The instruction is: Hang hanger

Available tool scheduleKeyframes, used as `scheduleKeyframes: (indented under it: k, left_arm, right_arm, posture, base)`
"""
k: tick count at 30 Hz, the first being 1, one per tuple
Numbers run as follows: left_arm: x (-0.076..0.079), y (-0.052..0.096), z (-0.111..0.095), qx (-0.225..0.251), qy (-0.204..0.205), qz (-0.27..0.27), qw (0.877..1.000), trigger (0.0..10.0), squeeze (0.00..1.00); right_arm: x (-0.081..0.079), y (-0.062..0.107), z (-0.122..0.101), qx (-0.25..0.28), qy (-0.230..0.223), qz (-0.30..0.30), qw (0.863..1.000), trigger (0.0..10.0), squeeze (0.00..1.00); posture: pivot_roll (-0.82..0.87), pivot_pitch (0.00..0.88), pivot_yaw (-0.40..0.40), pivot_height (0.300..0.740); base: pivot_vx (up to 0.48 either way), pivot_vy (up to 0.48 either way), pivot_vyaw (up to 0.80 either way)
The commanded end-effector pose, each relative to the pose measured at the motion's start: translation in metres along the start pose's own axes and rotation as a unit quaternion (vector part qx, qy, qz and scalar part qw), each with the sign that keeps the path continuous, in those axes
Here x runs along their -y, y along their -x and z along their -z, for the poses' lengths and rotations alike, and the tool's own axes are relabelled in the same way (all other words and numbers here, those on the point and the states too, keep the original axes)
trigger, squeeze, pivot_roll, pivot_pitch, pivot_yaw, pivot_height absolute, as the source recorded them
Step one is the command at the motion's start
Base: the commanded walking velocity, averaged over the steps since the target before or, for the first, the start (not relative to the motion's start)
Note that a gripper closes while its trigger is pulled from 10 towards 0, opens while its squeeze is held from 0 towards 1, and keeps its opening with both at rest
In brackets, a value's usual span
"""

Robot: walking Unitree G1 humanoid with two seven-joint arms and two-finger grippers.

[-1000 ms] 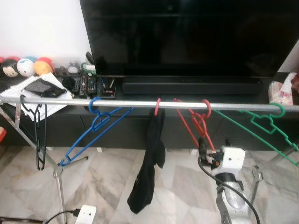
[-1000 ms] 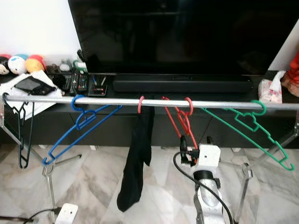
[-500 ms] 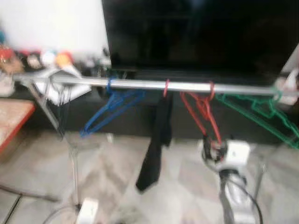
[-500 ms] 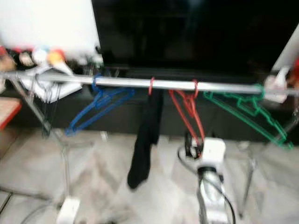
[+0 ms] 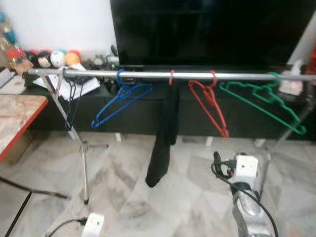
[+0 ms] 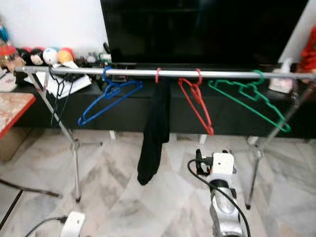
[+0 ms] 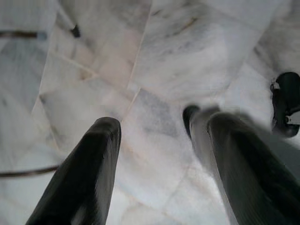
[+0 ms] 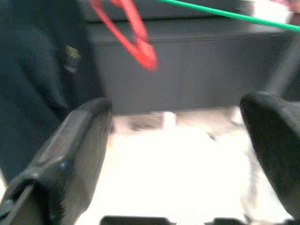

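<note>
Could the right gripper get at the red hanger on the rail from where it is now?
Probably yes. The right gripper is open and empty, pointing toward the red hanger, which hangs free on the rail above it with nothing between; it would have to rise.

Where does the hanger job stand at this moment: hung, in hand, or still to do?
It looks done: the red hanger hangs by its hook on the silver rail, between the black garment and the green hanger. The right gripper is open and holds nothing, below the hanger. The left gripper is open over the floor. Nothing visibly remains.
</note>
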State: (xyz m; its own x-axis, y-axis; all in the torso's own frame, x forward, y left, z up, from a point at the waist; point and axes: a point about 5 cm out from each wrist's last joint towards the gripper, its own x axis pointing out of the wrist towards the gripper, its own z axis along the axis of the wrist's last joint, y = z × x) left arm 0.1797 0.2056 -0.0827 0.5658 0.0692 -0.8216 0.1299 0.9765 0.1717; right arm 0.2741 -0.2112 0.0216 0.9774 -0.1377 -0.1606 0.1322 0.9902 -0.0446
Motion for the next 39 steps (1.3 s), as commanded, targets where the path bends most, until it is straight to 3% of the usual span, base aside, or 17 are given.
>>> scheduleKeyframes:
  k: [1,10,11,14,18,19,21,23,29,33,39]
  left_arm:
    - [-0.002,0.001,0.006,-0.014,-0.003,-0.002,1.0,10.0,0.0]
    - [-0.003,0.0,0.002,-0.009,0.0,-0.004,1.0,10.0,0.0]
    - [-0.003,0.0,0.002,-0.009,0.0,-0.004,1.0,10.0,0.0]
    - [-0.003,0.0,0.001,-0.009,0.001,-0.004,1.0,10.0,0.0]
    - [-0.003,0.0,0.0,-0.008,0.001,-0.004,1.0,10.0,0.0]
    - [-0.003,0.0,0.0,-0.008,0.0,-0.003,1.0,10.0,0.0]
    - [-0.003,0.0,-0.001,-0.008,0.0,-0.003,1.0,10.0,0.0]
    - [-0.002,0.0,-0.001,-0.007,0.002,-0.003,1.0,10.0,0.0]
    - [-0.002,0.0,-0.001,-0.007,0.004,-0.004,1.0,10.0,0.0]
    - [-0.002,0.0,0.002,-0.012,-0.004,0.0,1.0,10.0,0.0]
    - [-0.003,0.0,0.002,-0.011,-0.004,-0.002,1.0,10.0,0.0]
  right_arm:
    - [-0.005,0.0,0.005,-0.016,0.0,-0.005,1.0,10.0,0.0]
    - [-0.011,0.007,0.034,-0.098,-0.001,-0.013,0.995,10.0,0.0]
    - [-0.01,0.014,0.046,-0.132,0.006,-0.014,0.991,10.0,0.0]
    - [-0.009,0.019,0.055,-0.159,0.004,-0.015,0.987,10.0,0.0]
    - [-0.004,0.036,0.079,-0.239,-0.002,-0.015,0.971,10.0,0.0]
    - [-0.005,0.05,0.094,-0.287,-0.004,-0.033,0.957,10.0,0.0]
    - [-0.006,0.053,0.097,-0.298,-0.004,-0.037,0.954,10.0,0.0]
    - [-0.003,0.071,0.112,-0.338,0.007,-0.044,0.94,10.0,0.0]
    - [-0.002,0.078,0.117,-0.344,-0.003,-0.028,0.939,10.0,0.0]
    - [-0.016,0.095,0.129,-0.372,-0.019,-0.027,0.928,10.0,0.0]
    - [-0.019,0.095,0.13,-0.379,-0.011,-0.037,0.924,10.0,0.0]
  posture:
    - [-0.11,0.0,-0.014,0.727]
    - [-0.1,0.0,-0.013,0.727]
    - [-0.1,0.0,-0.013,0.727]
    - [-0.1,0.0,-0.009,0.727]
    - [-0.12,0.0,-0.004,0.727]
    - [-0.12,0.0,-0.005,0.727]
    - [-0.12,0.0,-0.005,0.727]
    - [-0.11,0.0,-0.014,0.727]
    - [-0.11,0.0,-0.012,0.727]
    - [-0.13,0.0,0.002,0.727]
    - [-0.13,0.0,0.004,0.727]
  base:
    - [-0.304,0.0,0.0]
    - [-0.3,0.0,0.0]
    - [-0.304,0.0,0.0]
    - [-0.301,0.0,0.0]
    - [-0.303,0.0,0.0]
    - [-0.304,0.0,0.0]
    - [-0.304,0.0,0.0]
    - [-0.304,0.0,0.0]
    - [-0.302,0.0,0.0]
    - [-0.297,0.0,0.0]
    - [-0.095,0.0,0.0]
